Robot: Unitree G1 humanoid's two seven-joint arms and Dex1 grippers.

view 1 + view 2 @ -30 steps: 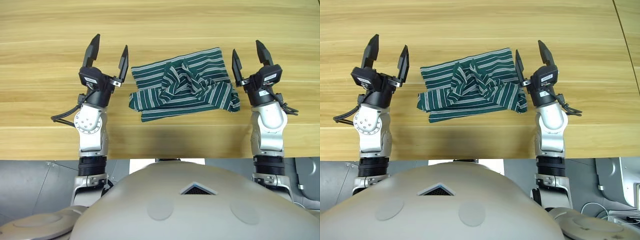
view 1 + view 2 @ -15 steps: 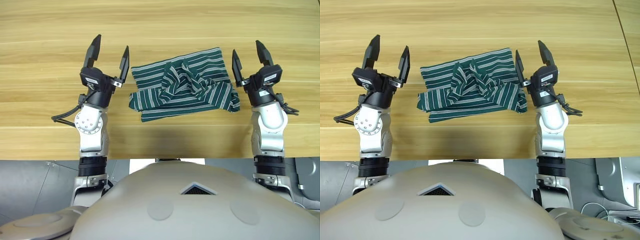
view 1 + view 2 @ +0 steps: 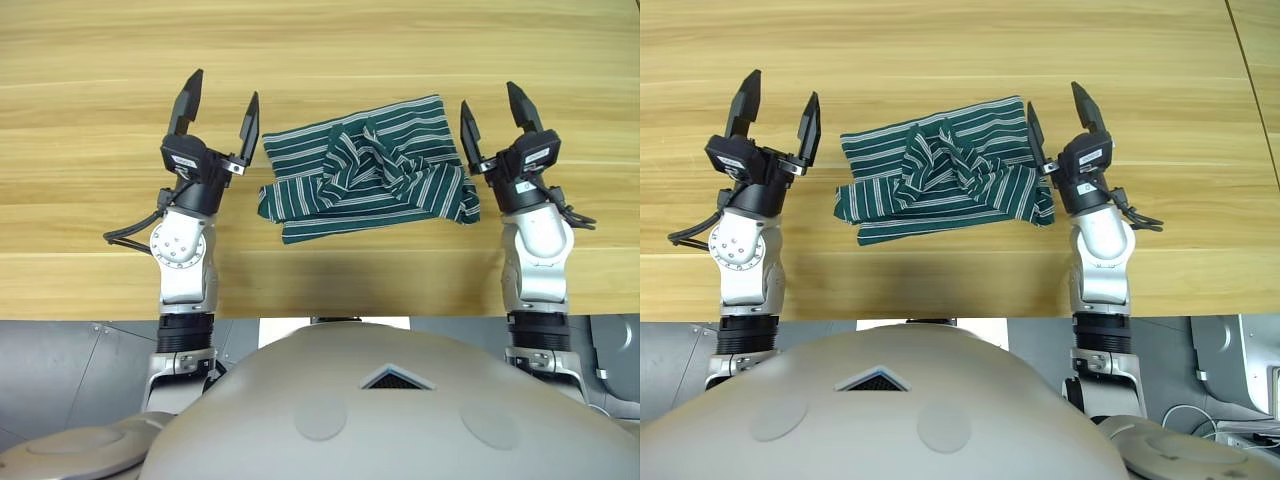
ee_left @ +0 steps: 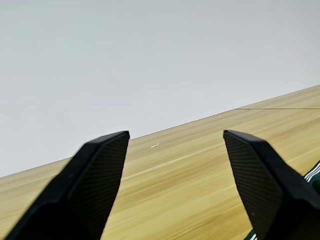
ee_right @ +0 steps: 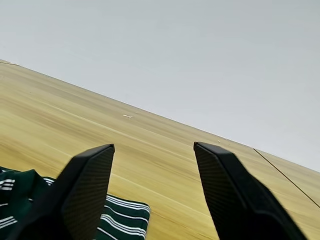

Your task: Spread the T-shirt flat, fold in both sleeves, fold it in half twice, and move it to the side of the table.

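A crumpled green-striped T-shirt (image 3: 370,170) lies bunched on the wooden tabletop (image 3: 320,40) between the robot's left gripper (image 3: 223,88) and right gripper (image 3: 489,97), each just beside it, jaws spread wide, holding nothing.

**Floor, cables and wall around the workspace**

Grey floor panels (image 3: 50,350) are showing at the lower left of the left eye view. Pale cables (image 3: 1225,418) are lying on the floor at the lower right of the right eye view. A plain pale wall (image 4: 150,50) is spanning the upper part of both wrist views.
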